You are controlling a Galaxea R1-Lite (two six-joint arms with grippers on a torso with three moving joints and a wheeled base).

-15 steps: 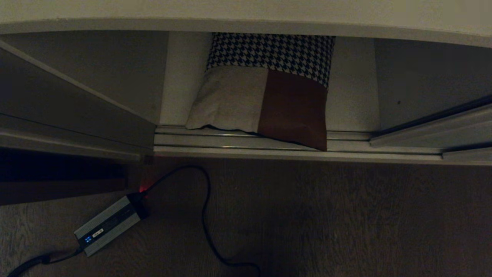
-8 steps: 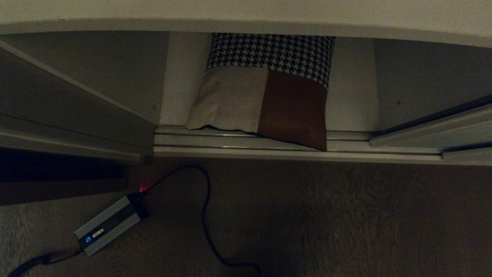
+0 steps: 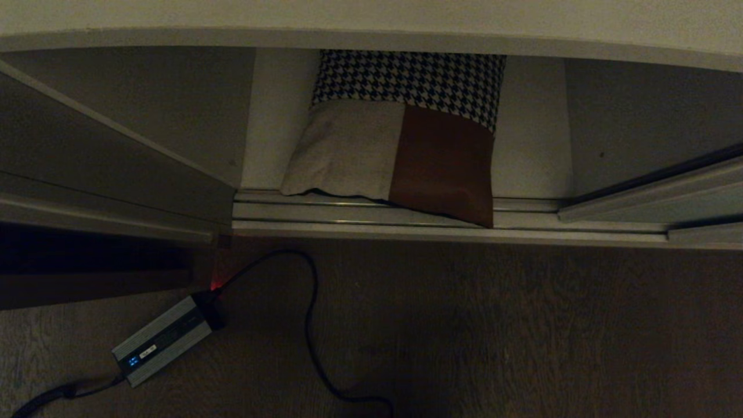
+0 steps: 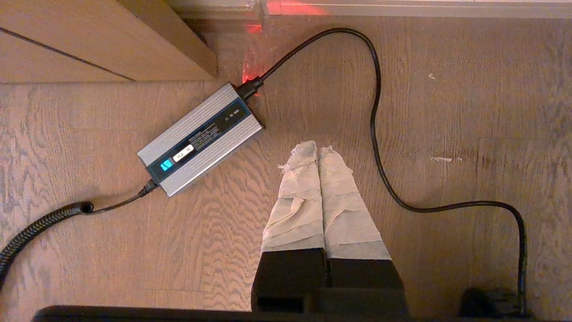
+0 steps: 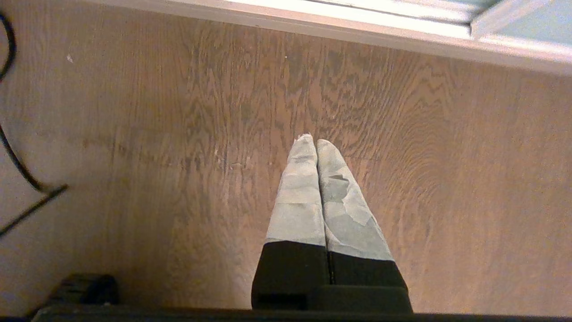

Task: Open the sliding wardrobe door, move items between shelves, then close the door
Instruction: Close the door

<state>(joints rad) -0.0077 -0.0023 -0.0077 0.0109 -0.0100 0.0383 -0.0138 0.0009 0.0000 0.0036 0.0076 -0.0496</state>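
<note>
The left gripper (image 4: 316,146) hangs over the wooden floor (image 4: 447,112), its two tape-wrapped fingers (image 4: 299,188) pressed together with nothing between them. Just beside its tip lies a silver power adapter (image 4: 201,138) with a small blue-lit display; a black cable (image 4: 375,116) runs from the adapter's far end, curves round the gripper and passes on toward the robot, while a braided cable (image 4: 40,223) leaves the adapter's other end. A red glow falls on the floor near the adapter's plug.

The right gripper (image 5: 316,142) is likewise closed and empty, its taped fingers (image 5: 297,197) touching along their length, and it points down at bare floor. Beyond it runs the pale bottom track (image 5: 357,31) of the wardrobe.

In the head view neither arm shows. The wardrobe stands open in the middle: the cushion (image 3: 400,145) rests on the off-white bottom shelf (image 3: 531,151), leaning back, its houndstooth patch uppermost, the beige patch on the left and the rust-brown patch on the right. The cushion's lower right corner overhangs the front edge of the shelf and lies across the track rails (image 3: 360,217). The sliding wardrobe door (image 3: 656,116) stands at the right of the opening, and another panel (image 3: 133,110) closes off the left. The adapter (image 3: 165,339) lies on the floor in front of the left panel.
</note>
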